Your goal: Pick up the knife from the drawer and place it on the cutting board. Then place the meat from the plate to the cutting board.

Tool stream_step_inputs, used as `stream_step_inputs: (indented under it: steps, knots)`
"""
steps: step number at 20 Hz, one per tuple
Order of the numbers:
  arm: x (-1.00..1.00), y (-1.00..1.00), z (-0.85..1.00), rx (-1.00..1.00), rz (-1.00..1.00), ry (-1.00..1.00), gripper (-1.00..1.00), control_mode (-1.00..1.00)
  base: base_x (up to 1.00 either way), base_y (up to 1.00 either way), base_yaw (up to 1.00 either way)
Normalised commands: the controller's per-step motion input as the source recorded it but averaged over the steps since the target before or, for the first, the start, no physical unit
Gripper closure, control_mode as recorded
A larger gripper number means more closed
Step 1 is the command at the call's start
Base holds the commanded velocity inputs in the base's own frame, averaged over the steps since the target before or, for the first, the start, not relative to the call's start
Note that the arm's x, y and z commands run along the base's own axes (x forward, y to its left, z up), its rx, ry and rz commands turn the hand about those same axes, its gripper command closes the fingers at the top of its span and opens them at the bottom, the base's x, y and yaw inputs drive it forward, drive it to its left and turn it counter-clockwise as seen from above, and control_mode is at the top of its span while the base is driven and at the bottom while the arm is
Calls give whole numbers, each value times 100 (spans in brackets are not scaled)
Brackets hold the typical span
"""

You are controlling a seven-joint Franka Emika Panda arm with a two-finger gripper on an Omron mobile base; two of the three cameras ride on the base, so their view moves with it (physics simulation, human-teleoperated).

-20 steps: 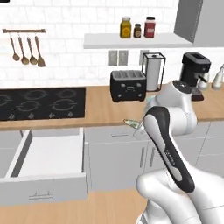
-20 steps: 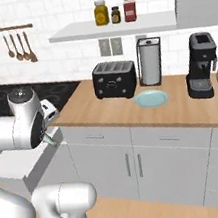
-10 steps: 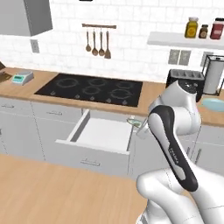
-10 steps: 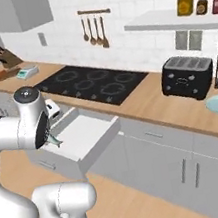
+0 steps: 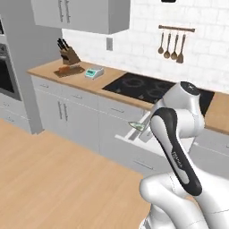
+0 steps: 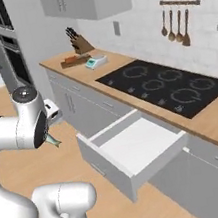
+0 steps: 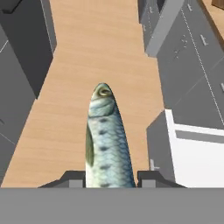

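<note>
Between the two dark finger tips of the claw sits a fish, squeezed tight. This meat is long, pale blue-grey and scaly, and its round eye points away from the hand. Below it lies smooth wooden floor. To the right stands the open drawer, a flat white box with a grey front. Far off on the counter, the brown cutting board lies beside the knife block.

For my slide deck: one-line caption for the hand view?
Tool shut on a scaly fish, carried over wooden floor beside the open drawer.
</note>
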Motion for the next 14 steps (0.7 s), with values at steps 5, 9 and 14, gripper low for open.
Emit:
stream_step_inputs:
  steps: [5, 9, 14]
  knots:
    - [0, 0, 0, 0, 0, 0, 100, 100, 76, 100, 30]
    - [0, 0, 0, 0, 0, 0, 100, 100, 100, 100, 14]
    - [0, 0, 0, 0, 0, 0, 100, 100, 100, 100, 3]
